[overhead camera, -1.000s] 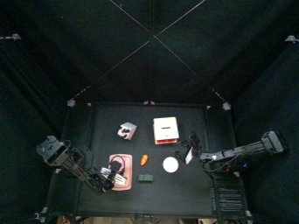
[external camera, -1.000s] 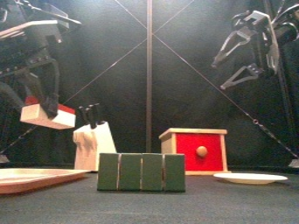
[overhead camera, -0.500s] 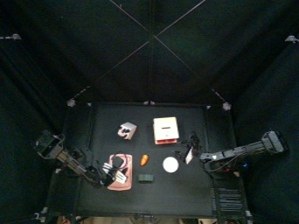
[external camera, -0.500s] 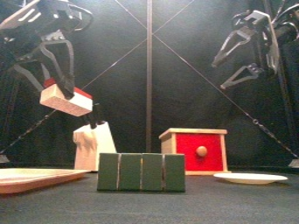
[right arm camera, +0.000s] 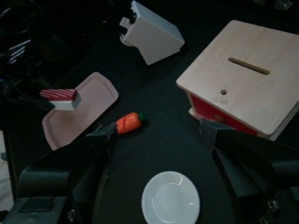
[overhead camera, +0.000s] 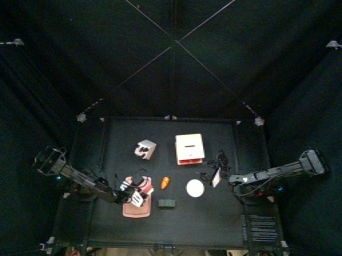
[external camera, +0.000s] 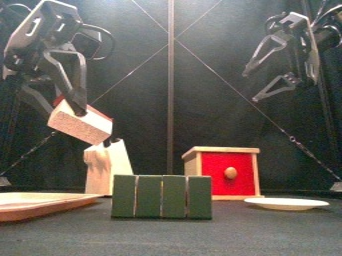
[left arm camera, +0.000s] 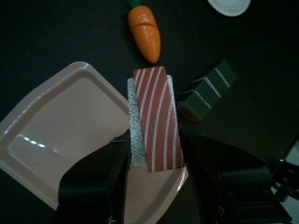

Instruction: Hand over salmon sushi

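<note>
The salmon sushi (left arm camera: 156,114), an orange-red striped slab on white rice, is held in the air by my left gripper (left arm camera: 156,157), whose jaws are shut on its sides. It hangs tilted, high above the table's left side (external camera: 80,123), over the pink tray (overhead camera: 136,208). The right wrist view shows the sushi (right arm camera: 59,96) over that tray. My right gripper (external camera: 274,65) hangs open and empty, high on the right, well apart from the sushi.
On the table lie a toy carrot (left arm camera: 143,31), a green ribbed block (external camera: 162,196), a white plate (external camera: 287,203), a red wooden box (external camera: 225,171) and a white holder (external camera: 107,165). The pink tray (external camera: 34,205) sits at front left.
My left gripper has carried the sushi a little to the right and tilted it more. The right arm has not moved.
</note>
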### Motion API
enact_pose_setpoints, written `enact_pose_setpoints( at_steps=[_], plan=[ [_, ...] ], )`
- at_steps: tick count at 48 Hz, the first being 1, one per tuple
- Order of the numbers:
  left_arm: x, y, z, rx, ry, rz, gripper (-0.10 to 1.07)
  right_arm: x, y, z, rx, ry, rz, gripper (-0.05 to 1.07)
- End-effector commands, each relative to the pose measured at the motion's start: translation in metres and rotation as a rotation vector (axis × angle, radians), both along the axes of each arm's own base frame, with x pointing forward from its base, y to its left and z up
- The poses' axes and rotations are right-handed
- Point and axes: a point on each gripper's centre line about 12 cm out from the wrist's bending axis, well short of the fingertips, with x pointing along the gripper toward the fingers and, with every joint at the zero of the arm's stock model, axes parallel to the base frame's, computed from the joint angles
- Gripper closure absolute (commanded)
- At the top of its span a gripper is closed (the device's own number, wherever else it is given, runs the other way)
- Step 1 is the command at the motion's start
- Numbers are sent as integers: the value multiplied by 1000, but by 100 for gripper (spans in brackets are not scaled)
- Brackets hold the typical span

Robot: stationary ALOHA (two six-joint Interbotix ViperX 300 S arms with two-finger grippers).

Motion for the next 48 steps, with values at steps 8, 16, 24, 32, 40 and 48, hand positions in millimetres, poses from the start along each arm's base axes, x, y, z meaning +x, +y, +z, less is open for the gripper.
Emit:
enact_pose_setpoints(
  at_steps=[8,16,24,32,40,48],
  plan=[
    [4,28,41,19,-200,-159,29,1,-1,4,-1,-11,-5,-2],
    [4,55,64,135,-270,-223,29,2,1,3,1,-9,8,-2],
    [8,62,73,231,-300,-314,29,5,5,3,-1,-15,50,-2],
    [17,56,74,333,-338,-460,29,12,13,4,-28,-25,139,-2],
    [28,50,69,407,-372,-585,29,22,20,10,-77,-41,222,-2],
    [43,44,64,456,-388,-675,29,34,27,15,-107,-44,274,-2]
  ],
)
